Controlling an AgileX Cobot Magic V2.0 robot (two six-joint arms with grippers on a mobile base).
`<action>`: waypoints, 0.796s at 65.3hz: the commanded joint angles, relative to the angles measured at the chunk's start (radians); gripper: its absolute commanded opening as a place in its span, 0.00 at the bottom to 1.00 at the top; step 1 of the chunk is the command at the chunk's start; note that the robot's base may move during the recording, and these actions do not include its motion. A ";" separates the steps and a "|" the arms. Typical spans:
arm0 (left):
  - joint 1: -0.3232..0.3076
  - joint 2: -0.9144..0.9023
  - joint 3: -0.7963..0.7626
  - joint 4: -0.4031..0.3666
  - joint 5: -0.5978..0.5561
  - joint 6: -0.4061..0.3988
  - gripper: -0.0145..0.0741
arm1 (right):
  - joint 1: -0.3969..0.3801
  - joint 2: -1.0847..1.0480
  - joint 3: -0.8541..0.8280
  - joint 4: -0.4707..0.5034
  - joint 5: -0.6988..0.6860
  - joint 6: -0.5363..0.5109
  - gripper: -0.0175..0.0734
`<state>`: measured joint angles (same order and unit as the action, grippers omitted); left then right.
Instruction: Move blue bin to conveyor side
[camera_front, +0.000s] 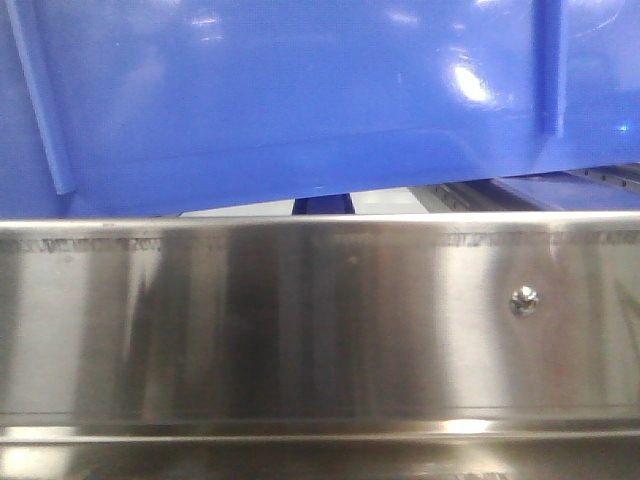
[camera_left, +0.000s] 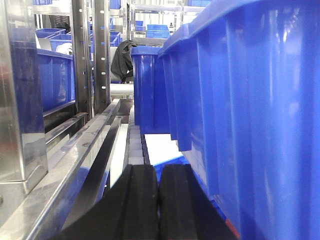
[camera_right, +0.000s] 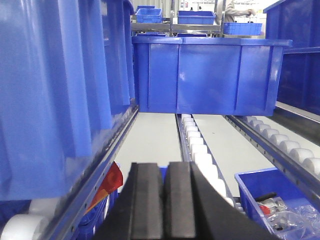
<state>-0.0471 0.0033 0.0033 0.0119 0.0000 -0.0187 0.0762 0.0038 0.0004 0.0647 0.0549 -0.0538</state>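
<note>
Presently, the large glossy blue ribbed plastic bin (camera_front: 300, 100) shows above a brushed steel rail (camera_front: 300, 320); left gripper (camera_left: 158, 200) and right gripper (camera_right: 165, 200) both clenched, empty, flanking it

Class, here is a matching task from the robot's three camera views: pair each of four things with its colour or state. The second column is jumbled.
Things
1. blue bin
2. rollers
3. left gripper
4. steel rail

Colour or state
A. white, lined up in a row
B. bare shiny metal, with one screw in it
C. glossy, with raised ribs on its wall
D. black, shut with nothing between the fingers

Pairs: 1-C, 2-A, 3-D, 4-B
</note>
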 joint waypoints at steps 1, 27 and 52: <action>0.002 -0.003 -0.003 0.004 -0.017 0.001 0.15 | -0.003 -0.004 0.000 -0.008 -0.017 -0.002 0.11; 0.002 -0.003 -0.003 0.004 -0.017 0.001 0.15 | -0.003 -0.004 0.000 -0.008 -0.017 -0.002 0.11; 0.002 -0.003 -0.003 0.004 -0.076 0.001 0.15 | -0.003 -0.004 0.000 -0.008 -0.017 -0.002 0.11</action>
<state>-0.0471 0.0033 0.0033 0.0119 -0.0216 -0.0187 0.0762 0.0038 0.0004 0.0647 0.0549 -0.0538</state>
